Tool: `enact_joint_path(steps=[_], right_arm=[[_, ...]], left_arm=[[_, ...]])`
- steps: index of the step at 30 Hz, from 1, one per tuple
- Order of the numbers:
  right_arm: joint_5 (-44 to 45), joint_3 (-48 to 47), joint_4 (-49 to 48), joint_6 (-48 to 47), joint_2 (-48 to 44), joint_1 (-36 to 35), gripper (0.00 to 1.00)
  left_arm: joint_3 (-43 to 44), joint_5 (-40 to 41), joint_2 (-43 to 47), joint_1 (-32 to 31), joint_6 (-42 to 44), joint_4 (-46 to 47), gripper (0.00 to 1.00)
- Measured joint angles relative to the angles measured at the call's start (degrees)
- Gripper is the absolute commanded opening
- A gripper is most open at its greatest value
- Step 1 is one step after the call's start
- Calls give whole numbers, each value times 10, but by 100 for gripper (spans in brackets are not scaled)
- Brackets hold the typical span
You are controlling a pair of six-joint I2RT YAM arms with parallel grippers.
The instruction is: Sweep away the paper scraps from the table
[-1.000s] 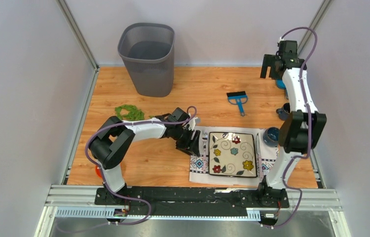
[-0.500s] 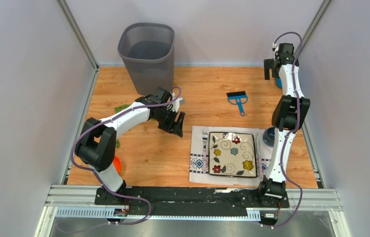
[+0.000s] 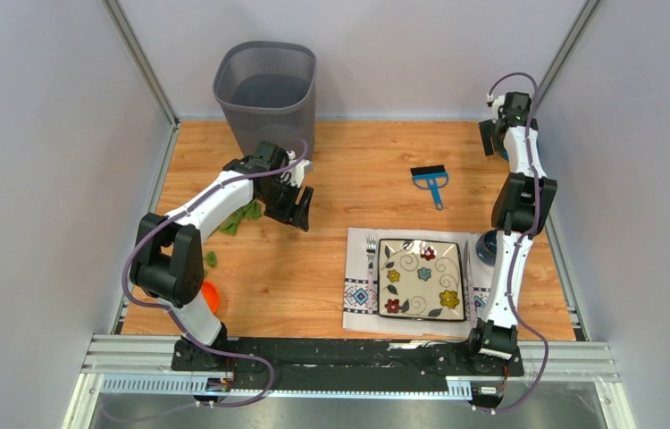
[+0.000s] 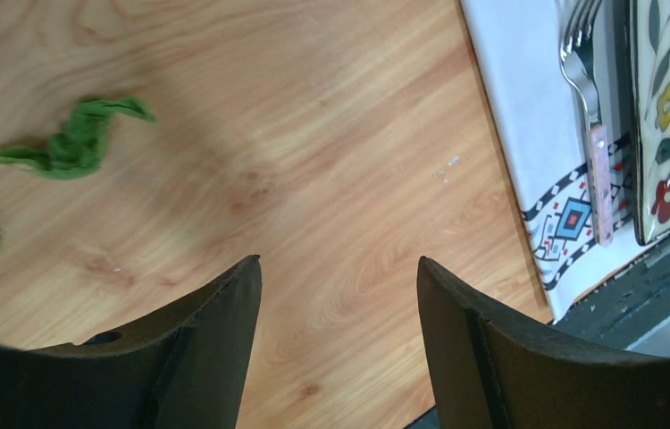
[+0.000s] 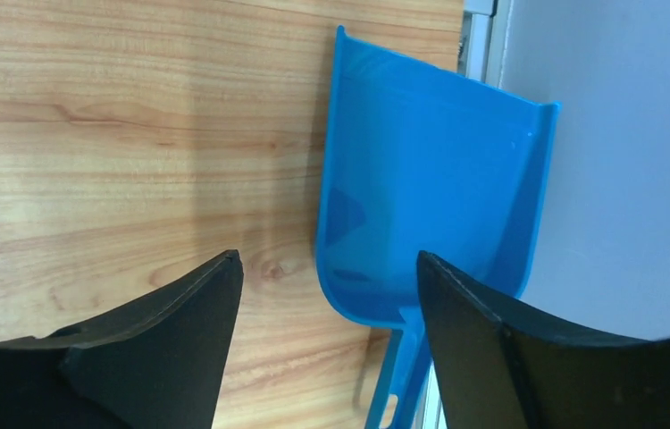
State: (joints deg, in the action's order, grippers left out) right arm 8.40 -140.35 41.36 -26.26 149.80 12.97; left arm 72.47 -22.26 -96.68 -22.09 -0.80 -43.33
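Green paper scraps [image 3: 240, 217] lie on the wood table [image 3: 367, 152] left of centre, with one more bit [image 3: 211, 259] nearer the front. My left gripper [image 3: 297, 206] is open and empty just right of them. In the left wrist view it [image 4: 336, 264] hovers over bare table [image 4: 314, 134], with scraps [image 4: 77, 143] to its left. My right gripper [image 3: 490, 138] is open at the far right wall. In the right wrist view it [image 5: 327, 259] hangs over a blue dustpan [image 5: 439, 197], whose handle lies between the fingers and touches neither.
A grey mesh bin [image 3: 266, 98] stands at the back left. A blue brush [image 3: 430, 179] lies mid-right. A placemat [image 3: 358, 299] holds a flowered plate [image 3: 421, 279] and a fork [image 4: 586, 107]. An orange bowl [image 3: 212, 295] and a blue cup [image 3: 490, 243] sit nearby.
My left gripper swung from the placemat's edge back and left to beside the scraps near the bin. My right arm lowered its gripper toward the table near the far right wall.
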Motion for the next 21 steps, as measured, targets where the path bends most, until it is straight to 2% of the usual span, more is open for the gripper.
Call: enact_joint_path(steps=[1, 6, 7, 9, 12, 13, 14, 15, 21], right_arm=[[-1, -3, -1, -1, 5, 0, 68], [-7, -18, -5, -4, 23, 1, 54], [-10, -19, -5, -4, 24, 1, 46], [-16, -23, -4, -4, 28, 1, 40], [-27, -23, 1, -5, 28, 1, 22], [-31, -23, 3, -5, 28, 1, 9], [-37, -22, 4, -4, 28, 1, 3], [-43, -21, 6, -5, 28, 1, 0], [-75, 11, -5, -15, 12, 0, 0]], left_arm=[[4, 4, 0, 6, 0, 0, 72], [7, 10, 0, 18, 1, 2, 71], [7, 10, 0, 19, 1, 2, 71], [8, 10, -1, 20, 1, 3, 71], [11, 10, -3, 25, -1, 3, 71], [12, 10, -3, 26, -2, 3, 71], [13, 10, -3, 28, -2, 3, 71], [14, 10, -3, 30, -2, 4, 71], [16, 9, -3, 35, -3, 6, 71]])
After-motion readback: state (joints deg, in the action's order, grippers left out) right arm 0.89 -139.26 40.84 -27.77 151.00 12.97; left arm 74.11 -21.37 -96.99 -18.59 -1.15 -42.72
